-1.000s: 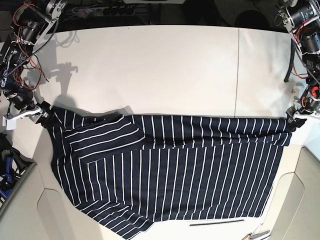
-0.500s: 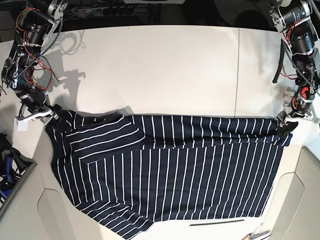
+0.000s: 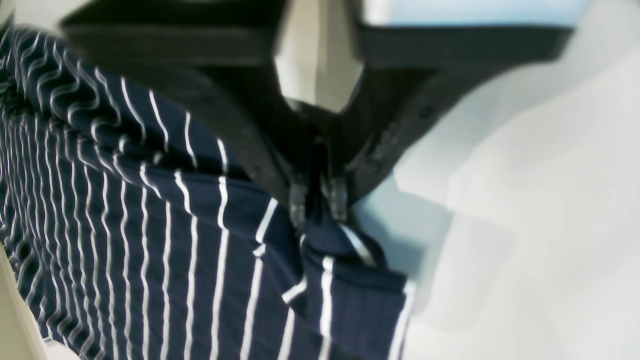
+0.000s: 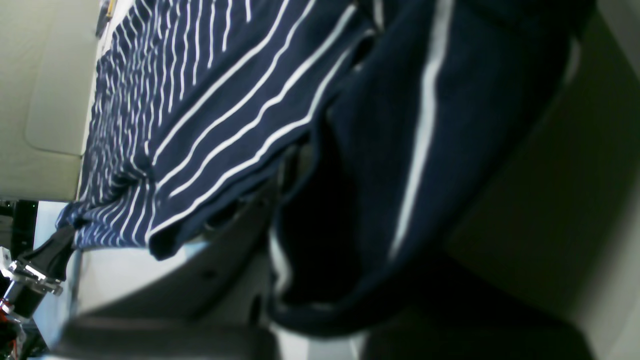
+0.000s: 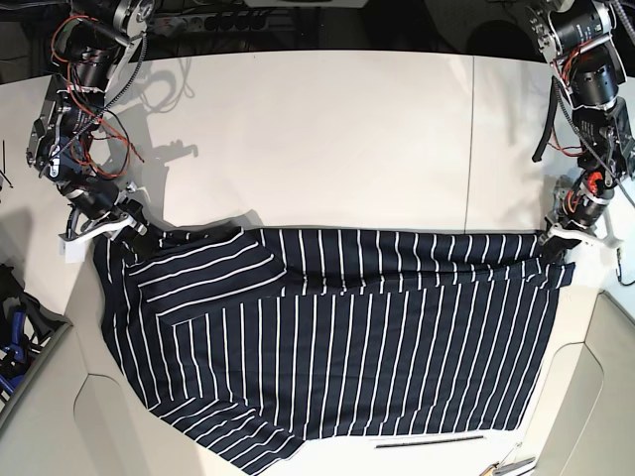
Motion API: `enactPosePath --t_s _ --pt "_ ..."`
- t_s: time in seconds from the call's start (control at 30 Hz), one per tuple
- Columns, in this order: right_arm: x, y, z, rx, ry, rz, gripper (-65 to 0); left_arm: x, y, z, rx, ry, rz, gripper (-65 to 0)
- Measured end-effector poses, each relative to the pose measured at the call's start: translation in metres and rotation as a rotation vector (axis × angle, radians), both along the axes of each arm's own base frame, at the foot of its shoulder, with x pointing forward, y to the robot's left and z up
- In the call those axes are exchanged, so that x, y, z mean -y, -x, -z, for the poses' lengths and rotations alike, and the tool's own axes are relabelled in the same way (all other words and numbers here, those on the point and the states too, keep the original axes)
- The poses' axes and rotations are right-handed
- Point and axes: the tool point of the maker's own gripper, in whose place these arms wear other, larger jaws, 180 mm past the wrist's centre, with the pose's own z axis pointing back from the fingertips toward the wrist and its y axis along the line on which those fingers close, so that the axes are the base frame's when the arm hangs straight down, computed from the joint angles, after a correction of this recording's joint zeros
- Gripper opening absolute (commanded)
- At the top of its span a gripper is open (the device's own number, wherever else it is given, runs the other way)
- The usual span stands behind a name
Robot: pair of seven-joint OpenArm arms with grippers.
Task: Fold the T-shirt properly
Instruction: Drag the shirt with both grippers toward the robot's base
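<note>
The T-shirt (image 5: 337,337), dark navy with thin white stripes, lies spread across the near half of the white table (image 5: 317,139), with a fold along its far edge. My left gripper (image 5: 558,241) is shut on the shirt's far right corner; in the left wrist view its fingertips (image 3: 298,205) pinch a bunch of the striped T-shirt (image 3: 165,240). My right gripper (image 5: 127,231) holds the far left corner. In the right wrist view the T-shirt (image 4: 380,140) drapes over the fingers and hides most of them.
Beige padded panels (image 5: 69,416) flank the table's near corners. A thin dark strip (image 5: 432,440) lies just past the shirt's near hem. Bare white table runs along the far edge. A blue object (image 5: 10,342) sits off the left side.
Both grippers have shut on the shirt's far corners. Each has shifted inward and slightly toward the near side, the right one more, drawing the corners with them.
</note>
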Motion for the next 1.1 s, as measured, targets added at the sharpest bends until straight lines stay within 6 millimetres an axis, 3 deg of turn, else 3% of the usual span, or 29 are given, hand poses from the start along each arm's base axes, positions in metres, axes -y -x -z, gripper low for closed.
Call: enactPosePath --t_s 0.17,0.27,0.47,0.6,0.8,1.0,1.1 --pt "-0.001 0.007 -0.002 -0.031 0.033 -0.042 -65.0 0.004 0.0 -0.002 -0.037 0.005 0.039 -65.0" --pt "0.0 0.007 -0.014 -0.024 0.079 -0.075 -65.0 0.007 0.001 -0.009 -0.059 -0.015 0.08 -65.0" --pt "0.001 0.005 -0.037 0.003 0.138 -0.119 -65.0 0.014 -0.002 -0.037 -0.019 -0.071 0.143 -65.0" --pt "0.002 0.014 -0.04 0.012 0.148 -0.119 -65.0 0.018 0.013 -0.04 -0.032 -0.122 0.184 -65.0" --pt "0.004 0.047 -0.029 -0.032 0.174 -0.131 -65.0 0.02 0.033 -0.039 -0.053 -0.163 0.202 -65.0" --pt "0.004 0.082 -0.026 -0.066 0.207 -0.153 -65.0 0.03 0.075 -0.026 -0.128 -0.202 0.254 -65.0" --pt "0.002 0.094 -0.029 -0.077 0.225 -0.174 -65.0 0.035 0.09 -0.033 -0.125 -0.228 0.271 -65.0"
